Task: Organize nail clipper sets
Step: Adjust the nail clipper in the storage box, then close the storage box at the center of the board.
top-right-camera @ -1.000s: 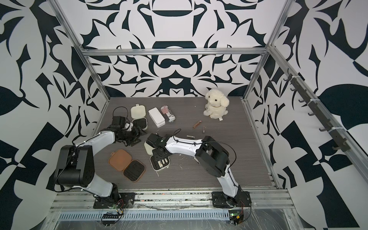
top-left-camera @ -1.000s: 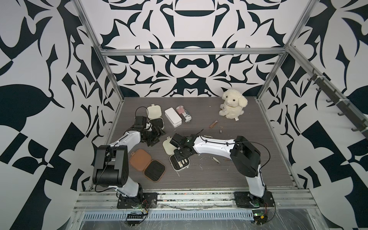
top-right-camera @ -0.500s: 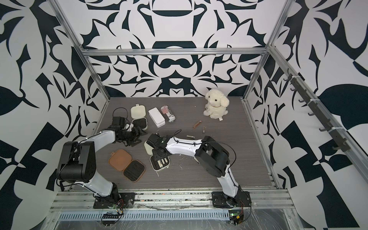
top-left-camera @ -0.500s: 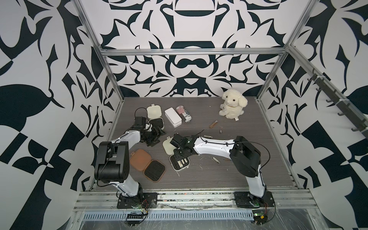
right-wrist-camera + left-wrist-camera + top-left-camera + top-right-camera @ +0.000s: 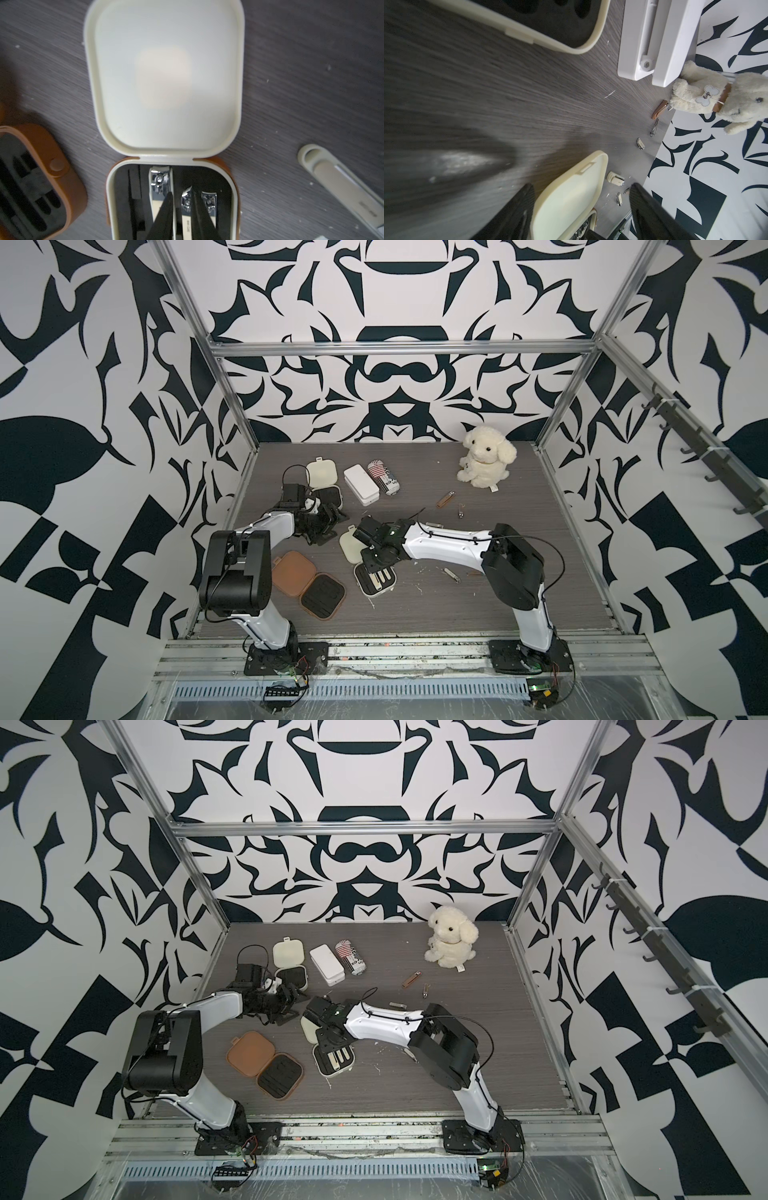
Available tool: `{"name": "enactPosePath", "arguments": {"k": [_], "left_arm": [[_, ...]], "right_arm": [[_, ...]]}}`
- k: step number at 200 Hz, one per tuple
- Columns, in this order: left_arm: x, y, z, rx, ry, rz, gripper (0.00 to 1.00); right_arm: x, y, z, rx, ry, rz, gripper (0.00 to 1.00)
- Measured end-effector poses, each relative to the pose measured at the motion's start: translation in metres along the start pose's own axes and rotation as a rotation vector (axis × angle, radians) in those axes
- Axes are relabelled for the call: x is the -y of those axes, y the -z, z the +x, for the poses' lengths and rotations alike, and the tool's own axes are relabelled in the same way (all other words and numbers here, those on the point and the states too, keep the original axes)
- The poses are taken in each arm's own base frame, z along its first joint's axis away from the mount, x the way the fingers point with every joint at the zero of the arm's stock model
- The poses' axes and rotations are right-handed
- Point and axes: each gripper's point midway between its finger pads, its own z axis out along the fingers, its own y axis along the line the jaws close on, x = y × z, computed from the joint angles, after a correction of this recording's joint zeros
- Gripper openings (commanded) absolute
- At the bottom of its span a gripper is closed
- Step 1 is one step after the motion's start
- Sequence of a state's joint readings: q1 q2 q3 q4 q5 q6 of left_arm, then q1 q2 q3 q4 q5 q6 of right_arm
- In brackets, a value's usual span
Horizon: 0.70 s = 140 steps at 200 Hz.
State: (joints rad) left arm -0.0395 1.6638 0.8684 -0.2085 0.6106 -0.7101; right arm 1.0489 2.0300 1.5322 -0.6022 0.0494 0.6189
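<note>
3 clippers (image 5: 160,182) sit slotted in the open cream case (image 5: 166,83) on the worktop (image 5: 291,62), where the right hand (image 5: 181,192), narrowly parted astride the middle one, should rise straight up to avoid dragging it out.

- Both top views are bright and evenly lit from above. The table (image 5: 415,614) carries only faint, soft shadows, and everything on it reads crisply.
- My left wrist view is smeared across the near table, with a pale glare patch inside a broad dark shadow. My left fingers (image 5: 512,218) are soft black blurs, the plush dog (image 5: 716,99) is sharp, and the table's far edge bends.
- My right wrist view is hazy. The cream lid (image 5: 164,79) looks washed-out, my right fingers (image 5: 164,218) are unfocused, and the clippers (image 5: 160,182) glint.
</note>
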Motion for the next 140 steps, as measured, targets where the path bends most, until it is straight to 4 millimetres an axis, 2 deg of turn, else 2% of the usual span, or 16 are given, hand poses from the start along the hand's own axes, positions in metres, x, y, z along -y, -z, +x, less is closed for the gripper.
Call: {"name": "enactPosePath", "arguments": {"k": [14,36,52,73,92,113,140], "left_arm": [[-0.001,-0.003,0.001,-0.01,0.004,0.008,0.76],[-0.003,-0.006,0.004,-0.029,0.011,0.023,0.76],[-0.002,-0.008,0.006,-0.039,0.012,0.037,0.76],[0.002,-0.009,0.007,-0.046,0.013,0.065,0.76],[0.006,-0.009,0.007,-0.046,0.007,0.09,0.76],[0.007,-0.01,0.009,-0.053,0.007,0.111,0.76],[0.005,-0.011,0.015,-0.069,0.018,0.127,0.76]], "right_arm": [[-0.003,0.008,-0.007,0.025,0.001,-0.008,0.26],[0.002,0.027,-0.001,0.042,-0.005,-0.013,0.28],[0.008,0.043,0.016,0.044,-0.007,-0.021,0.29],[0.007,0.056,0.054,0.021,0.009,-0.029,0.29],[0.005,0.052,0.089,-0.02,0.025,-0.027,0.29],[0.008,0.037,0.123,-0.075,0.02,-0.013,0.29],[0.019,0.017,0.133,-0.095,-0.037,0.011,0.28]]}}
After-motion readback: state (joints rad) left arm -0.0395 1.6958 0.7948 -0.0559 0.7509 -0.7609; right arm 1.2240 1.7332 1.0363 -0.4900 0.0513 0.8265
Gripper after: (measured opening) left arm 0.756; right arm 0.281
